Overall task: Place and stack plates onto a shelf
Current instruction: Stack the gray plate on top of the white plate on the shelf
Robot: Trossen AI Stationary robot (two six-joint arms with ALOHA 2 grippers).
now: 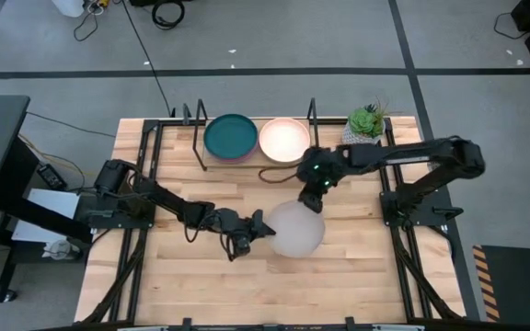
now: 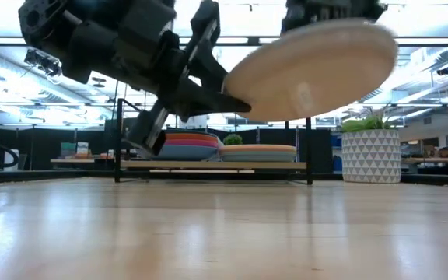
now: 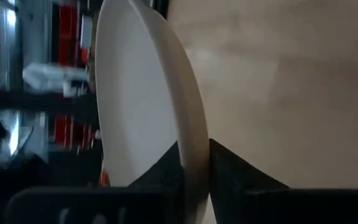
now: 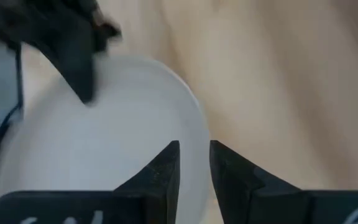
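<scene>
Cream plate (image 1: 297,228) aloft mid-table, tilted, well short of shelf (image 1: 247,165). Left gripper (image 1: 258,227) pinching its rim on left edge. Right gripper (image 1: 313,200) at far edge, jaws parted, rim between them, nearer shelf.

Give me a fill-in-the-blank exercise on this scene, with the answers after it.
1. The left gripper grips the pale plate by its ___.
2. On the shelf, the top plate beside the pinkish plate is dark ___.
3. In the high view, the potted plant stands at the shelf's ___ end.

Missing words: rim; teal; right.
</scene>
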